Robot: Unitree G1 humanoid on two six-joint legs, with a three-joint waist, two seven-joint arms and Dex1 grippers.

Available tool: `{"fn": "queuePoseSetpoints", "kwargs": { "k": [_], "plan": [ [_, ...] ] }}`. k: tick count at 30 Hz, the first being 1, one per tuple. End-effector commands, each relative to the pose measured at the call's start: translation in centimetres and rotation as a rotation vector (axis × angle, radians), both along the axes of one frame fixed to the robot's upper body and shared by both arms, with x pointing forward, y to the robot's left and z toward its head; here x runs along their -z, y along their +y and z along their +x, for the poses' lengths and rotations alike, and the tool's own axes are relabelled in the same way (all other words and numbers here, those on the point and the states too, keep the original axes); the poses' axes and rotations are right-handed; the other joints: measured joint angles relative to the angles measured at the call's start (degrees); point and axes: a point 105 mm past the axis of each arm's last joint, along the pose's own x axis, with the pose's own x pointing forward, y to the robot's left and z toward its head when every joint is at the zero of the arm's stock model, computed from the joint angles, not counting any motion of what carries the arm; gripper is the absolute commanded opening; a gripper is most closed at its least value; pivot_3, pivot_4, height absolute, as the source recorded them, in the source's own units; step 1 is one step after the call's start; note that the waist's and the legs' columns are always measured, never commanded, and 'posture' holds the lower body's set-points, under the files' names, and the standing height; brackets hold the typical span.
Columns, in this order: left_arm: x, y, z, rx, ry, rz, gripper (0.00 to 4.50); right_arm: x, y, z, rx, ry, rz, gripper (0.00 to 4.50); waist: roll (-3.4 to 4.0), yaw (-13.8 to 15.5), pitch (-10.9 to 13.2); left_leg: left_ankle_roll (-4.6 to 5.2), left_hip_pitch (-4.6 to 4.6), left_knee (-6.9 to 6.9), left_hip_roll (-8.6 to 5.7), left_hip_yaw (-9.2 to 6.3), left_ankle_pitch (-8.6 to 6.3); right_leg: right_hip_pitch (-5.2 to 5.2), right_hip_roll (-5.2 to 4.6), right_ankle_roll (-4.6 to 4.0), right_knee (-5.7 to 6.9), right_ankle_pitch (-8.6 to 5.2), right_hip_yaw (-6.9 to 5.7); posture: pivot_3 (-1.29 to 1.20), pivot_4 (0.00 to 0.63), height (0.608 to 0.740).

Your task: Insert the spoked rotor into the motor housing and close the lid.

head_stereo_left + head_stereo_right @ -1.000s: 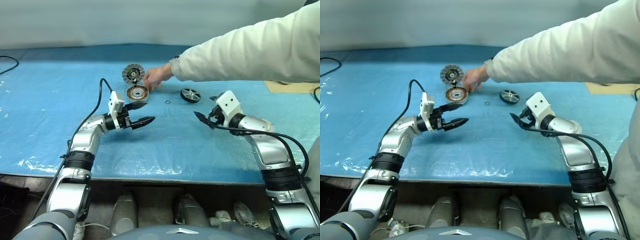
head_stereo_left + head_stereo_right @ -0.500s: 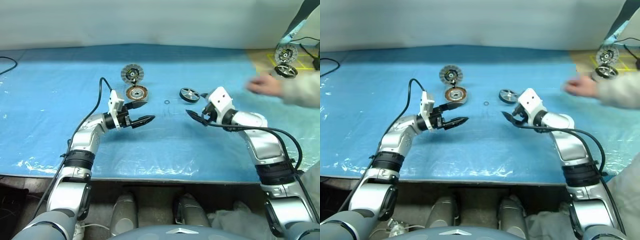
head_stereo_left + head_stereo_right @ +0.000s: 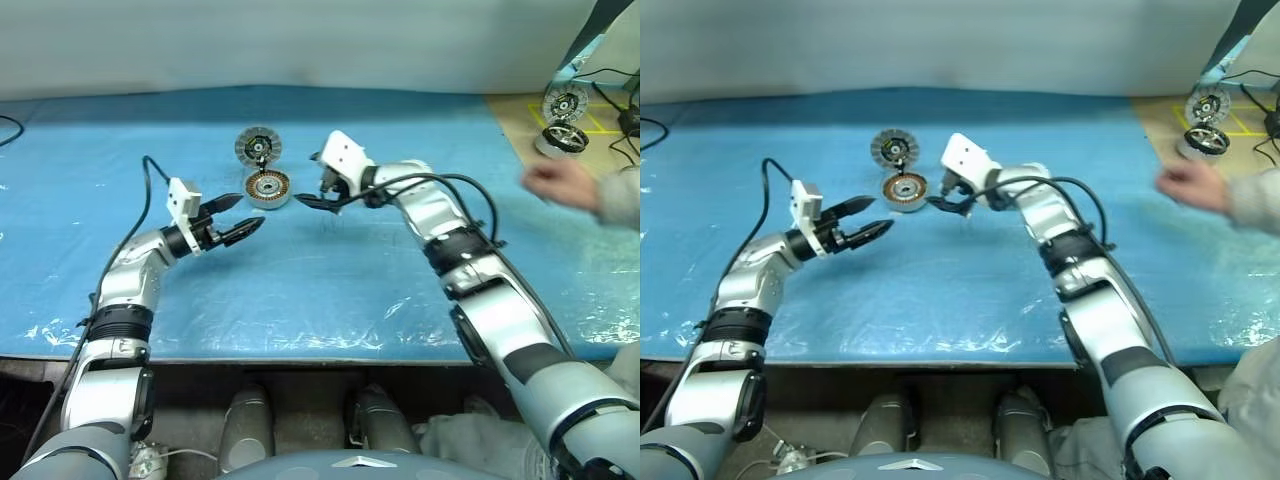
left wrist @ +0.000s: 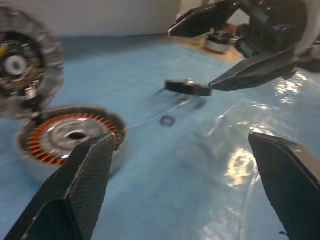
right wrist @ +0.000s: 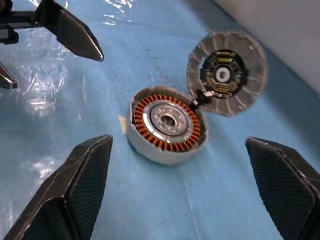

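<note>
right pincer [image 3: 318, 196] swung across beside copper-wound silver motor housing [image 3: 267, 187], person's hand withdrew | both pincers apart, empty | step: rotor pickup pending | next: fetch dark-rimmed spoked rotor [image 4: 187, 86]

Your left gripper [image 3: 240, 216] hovers with fingers spread wide. Your right gripper [image 3: 315, 190] (arm reaching across) gapes likewise, empty.
</note>
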Motion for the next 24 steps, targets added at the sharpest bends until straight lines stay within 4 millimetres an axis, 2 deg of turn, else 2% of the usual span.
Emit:
{"fn": "queuePoseSetpoints", "kwargs": {
  "k": [1,4,10,18,24],
  "plan": [
    [-0.6,1.8,-0.7,-0.074,-0.043,0.001,4.47,-0.4,2.2,0.3,-0.037,-0.049,-0.025,4.47,0.0,-0.1,0.0,0.01,-0.11,0.05,0.07,0.0,0.0,-0.08,0.0,0.0,0.01,0.0,-0.09,0.0,0.15,0.74],
    [-0.2,2.1,-1.7,-0.103,-0.041,0.004,4.47,-0.1,4.0,0.1,-0.056,-0.071,-0.045,4.47,-0.01,0.1,0.0,0.02,-0.59,0.35,0.33,-0.17,0.01,-0.28,0.08,-0.07,0.1,-0.03,-0.45,0.0,0.15,0.74],
    [0.1,2.5,-3.4,-0.145,-0.025,-0.004,4.47,-0.5,5.7,-0.3,-0.081,-0.062,-0.01,4.47,-0.03,0.1,0.0,0.01,-0.54,0.52,0.47,-0.2,-0.02,-0.28,0.08,-0.44,0.35,-0.17,-0.56,0.0,0.15,0.74],
    [-0.4,2.3,-3.2,-0.147,-0.017,-0.005,4.47,-0.2,5.6,-0.6,-0.106,-0.047,-0.004,4.47,-0.02,0.1,0.1,-0.23,-0.32,0.79,0.68,-0.03,-0.09,-0.26,0.09,-0.62,0.95,-0.27,-0.55,0.0,0.15,0.74],
    [-0.6,1.0,-2.6,-0.101,-0.017,-0.006,4.47,0.2,4.2,-0.6,-0.133,-0.046,-0.039,4.47,-0.02,0.1,0.1,-0.15,-0.39,0.85,0.67,-0.02,-0.02,-0.27,0.08,-0.62,0.93,-0.27,-0.56,0.0,0.15,0.74]
  ]
}}
